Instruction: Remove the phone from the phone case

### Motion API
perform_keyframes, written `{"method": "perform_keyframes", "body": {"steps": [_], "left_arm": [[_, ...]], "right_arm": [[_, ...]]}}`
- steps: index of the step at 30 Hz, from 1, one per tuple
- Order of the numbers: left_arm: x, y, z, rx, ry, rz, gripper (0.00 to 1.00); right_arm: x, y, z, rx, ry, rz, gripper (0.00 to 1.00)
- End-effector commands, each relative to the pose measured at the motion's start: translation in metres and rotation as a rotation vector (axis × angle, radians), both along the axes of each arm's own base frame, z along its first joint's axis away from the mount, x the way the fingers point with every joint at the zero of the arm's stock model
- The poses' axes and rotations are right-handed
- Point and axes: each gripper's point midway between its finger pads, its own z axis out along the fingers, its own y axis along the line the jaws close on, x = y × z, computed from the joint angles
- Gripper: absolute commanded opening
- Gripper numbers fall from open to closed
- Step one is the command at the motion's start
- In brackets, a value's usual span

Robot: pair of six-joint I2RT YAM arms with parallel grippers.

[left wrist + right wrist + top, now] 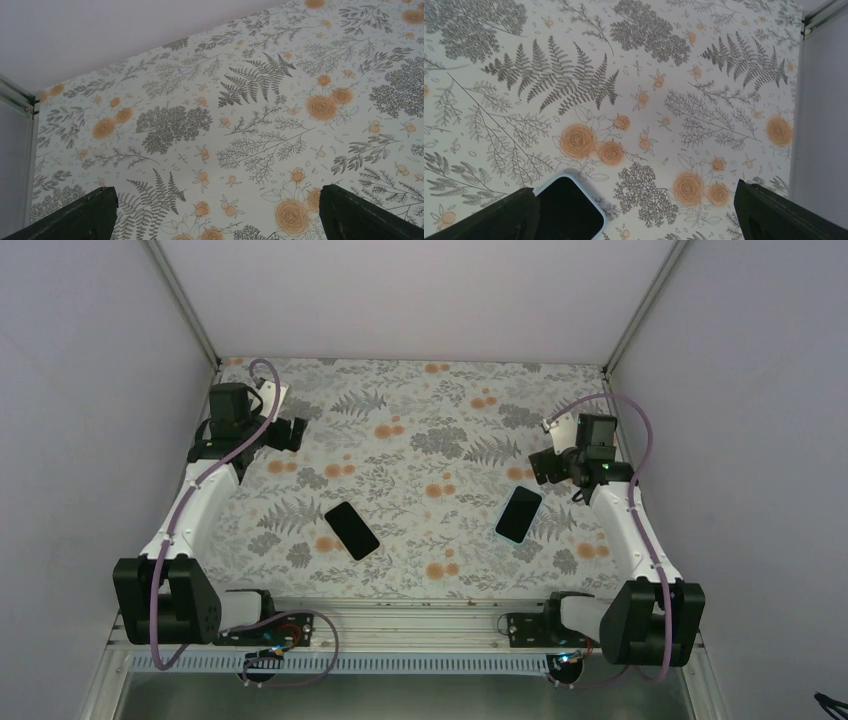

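Left tool (293,431) and right tool (541,467) gape wide, empty, over floral tabletop (420,405); pale walls (400,290) around; black phone (352,530) lies apart from blue-rimmed phone case (519,514).

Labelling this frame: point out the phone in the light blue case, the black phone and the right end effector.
Phone in light blue case (518,514): top view, screen centre.
Black phone (351,529): top view, centre of face.
Right end effector (634,187): right wrist view, midway between fingertips.

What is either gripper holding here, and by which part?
Nothing is held. Both the left gripper and the right gripper stand open above the table; the black phone and the blue-rimmed phone lie on it untouched.
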Motion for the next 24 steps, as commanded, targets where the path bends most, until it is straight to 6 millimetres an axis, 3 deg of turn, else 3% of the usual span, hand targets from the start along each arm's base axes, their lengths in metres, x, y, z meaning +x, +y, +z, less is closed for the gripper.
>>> {"method": "perform_keyframes", "body": {"steps": [1,9,10,11,12,13,14,19,24], "left_arm": [[-0.001,0.002,0.009,0.003,-0.022,0.008,1.0],[0.0,0.001,0.01,0.01,-0.028,-0.009,1.0],[0.0,0.0,0.01,0.014,-0.028,-0.017,1.0],[0.0,0.0,0.01,0.02,-0.029,-0.024,1.0],[0.0,-0.001,0.01,0.028,-0.032,-0.032,1.0],[-0.001,-0.002,0.009,0.035,-0.031,-0.042,1.0],[-0.002,-0.002,0.008,0.042,-0.031,-0.049,1.0],[-0.005,-0.006,0.003,0.057,-0.024,-0.086,1.0],[-0.006,-0.01,-0.001,0.043,-0.016,-0.106,1.0]], "right_arm": [[-0.006,-0.015,-0.01,-0.066,0.044,-0.033,1.0],[-0.023,-0.026,-0.024,-0.134,0.138,-0.047,0.95],[-0.028,-0.031,-0.031,-0.159,0.175,-0.055,0.88],[-0.033,-0.038,-0.039,-0.188,0.222,-0.066,0.69],[-0.041,-0.047,-0.05,-0.226,0.281,-0.086,0.36],[-0.048,-0.056,-0.063,-0.252,0.348,-0.098,0.09],[-0.055,-0.061,-0.072,-0.265,0.403,-0.097,0.04],[-0.082,-0.057,-0.107,-0.268,0.562,-0.001,0.03],[-0.077,-0.041,-0.127,-0.184,0.618,0.062,0.03]]}}
